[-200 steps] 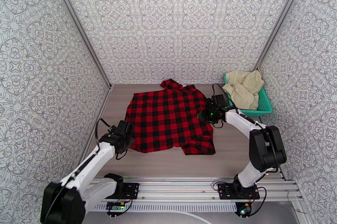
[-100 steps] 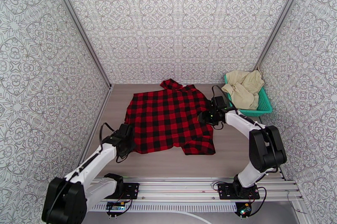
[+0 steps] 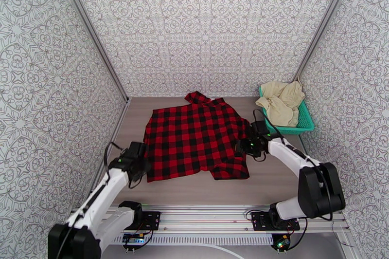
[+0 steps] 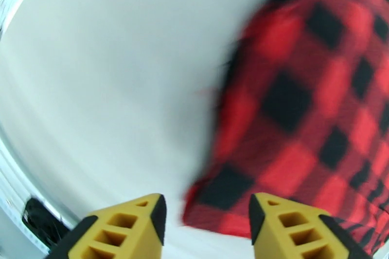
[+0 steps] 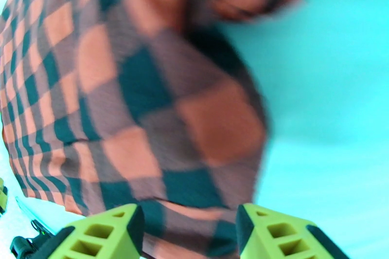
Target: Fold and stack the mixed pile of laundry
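Top external view: a red-and-black checked shirt (image 3: 197, 138) lies spread flat on the table (image 3: 272, 177), left of the teal basket (image 3: 305, 121) and apart from it. Its collar points away from the arm bases, and a lower flap on the basket side is folded and bunched. Cream cloths (image 3: 281, 101) are heaped in the basket, spilling over its rim.

The right arm bends at the elbow and reaches inward. Its right gripper (image 3: 241, 145) sits between the basket and the shirt, at the shirt's near-basket edge. In the right wrist view, blurred and tinted teal, the fingers (image 5: 104, 233) stand apart with checked cloth showing in the gap, and nothing looks pinched.

The left arm stretches forward to the shirt's corner farthest from the basket, on the side nearest the bases. In the left wrist view the left gripper (image 4: 206, 211) has its yellow fingers parted, holding nothing, with the shirt's hem corner just beyond the gap.
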Tool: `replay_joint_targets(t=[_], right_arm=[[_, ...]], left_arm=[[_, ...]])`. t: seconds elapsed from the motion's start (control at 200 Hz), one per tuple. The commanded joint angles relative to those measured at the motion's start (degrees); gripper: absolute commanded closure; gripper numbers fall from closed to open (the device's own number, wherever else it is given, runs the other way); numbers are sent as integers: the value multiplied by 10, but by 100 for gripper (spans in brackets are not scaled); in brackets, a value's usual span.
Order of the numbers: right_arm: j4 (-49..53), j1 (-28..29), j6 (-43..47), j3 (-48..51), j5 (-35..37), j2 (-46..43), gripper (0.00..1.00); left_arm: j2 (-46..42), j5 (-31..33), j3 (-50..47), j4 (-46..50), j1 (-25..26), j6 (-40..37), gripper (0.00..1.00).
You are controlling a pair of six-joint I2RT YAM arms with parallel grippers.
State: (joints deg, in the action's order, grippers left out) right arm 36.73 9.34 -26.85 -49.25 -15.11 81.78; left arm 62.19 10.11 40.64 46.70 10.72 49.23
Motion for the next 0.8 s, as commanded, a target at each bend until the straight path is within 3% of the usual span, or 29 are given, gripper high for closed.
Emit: replay_joint_targets(t=[0.0, 0.125, 0.22, 0.32, 0.46, 0.63, 0.795], right_arm=[[39, -11, -33, 45, -14, -35, 42], [29, -11, -63, 93, -33, -60, 39], [-10, -1, -83, 123, -62, -56, 39], [-49, 48, -109, 130, -79, -27, 40], [-64, 91, -135, 116, -91, -14, 56], [60, 91, -93, 68, -48, -69, 87], [188, 91, -69, 42, -52, -132, 90]], left_arm=[[84, -46, 44, -109, 37, -57, 56], [197, -118, 61, -216, 46, -61, 61], [266, -137, 66, -269, 41, -57, 65], [313, -134, 62, -295, 16, -62, 67], [339, -101, 67, -288, -23, -89, 69], [359, -98, 88, -286, -43, -117, 69], [369, -101, 96, -296, -46, -123, 69]])
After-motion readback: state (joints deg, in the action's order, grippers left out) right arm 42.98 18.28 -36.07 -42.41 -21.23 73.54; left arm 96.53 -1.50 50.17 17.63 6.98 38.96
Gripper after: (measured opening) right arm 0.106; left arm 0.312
